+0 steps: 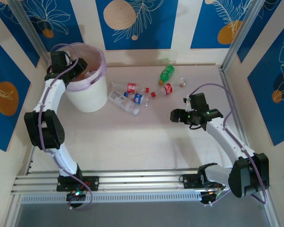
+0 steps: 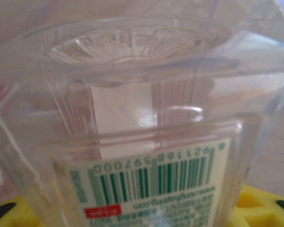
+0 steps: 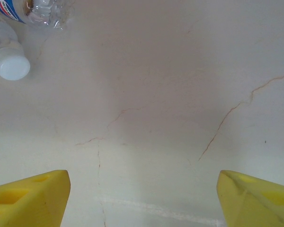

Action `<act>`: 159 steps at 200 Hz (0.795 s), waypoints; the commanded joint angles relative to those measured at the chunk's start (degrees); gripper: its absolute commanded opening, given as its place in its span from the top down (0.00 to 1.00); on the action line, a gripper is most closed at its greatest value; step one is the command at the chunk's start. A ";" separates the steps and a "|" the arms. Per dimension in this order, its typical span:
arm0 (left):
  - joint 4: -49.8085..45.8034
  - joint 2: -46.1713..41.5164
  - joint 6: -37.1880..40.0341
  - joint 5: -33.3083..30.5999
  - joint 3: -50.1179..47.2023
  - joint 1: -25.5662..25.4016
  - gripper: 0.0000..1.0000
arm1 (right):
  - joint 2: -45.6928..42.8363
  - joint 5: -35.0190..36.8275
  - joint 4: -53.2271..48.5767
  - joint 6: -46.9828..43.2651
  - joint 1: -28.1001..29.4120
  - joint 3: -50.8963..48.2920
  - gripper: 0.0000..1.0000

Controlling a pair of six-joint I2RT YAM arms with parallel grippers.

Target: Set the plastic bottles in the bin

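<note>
- One clear bottle [image 2: 142, 118], green barcode label facing the wrist camera, is clamped between the yellow fingers [image 2: 258, 208] of the left gripper [image 1: 79, 66], above the mouth of the bin [image 1: 87, 97] at the table's far left.
- Several loose bottles lie just right of the bin on the table [image 1: 132, 142]: a red-label bottle [image 1: 131, 87], a blue-label bottle [image 1: 137, 98], and a green bottle [image 1: 166, 72] farthest back.
- Right of that cluster, the right gripper [image 3: 142, 189] hovers over bare tabletop, jaws wide apart and holding nothing; a white-capped bottle [image 3: 9, 64] lies ahead of it, off to one side.
</note>
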 commanded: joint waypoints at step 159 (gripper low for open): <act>1.59 3.21 0.14 3.17 -0.74 -0.04 0.00 | 1.49 2.32 -1.79 -0.01 1.78 1.52 0.18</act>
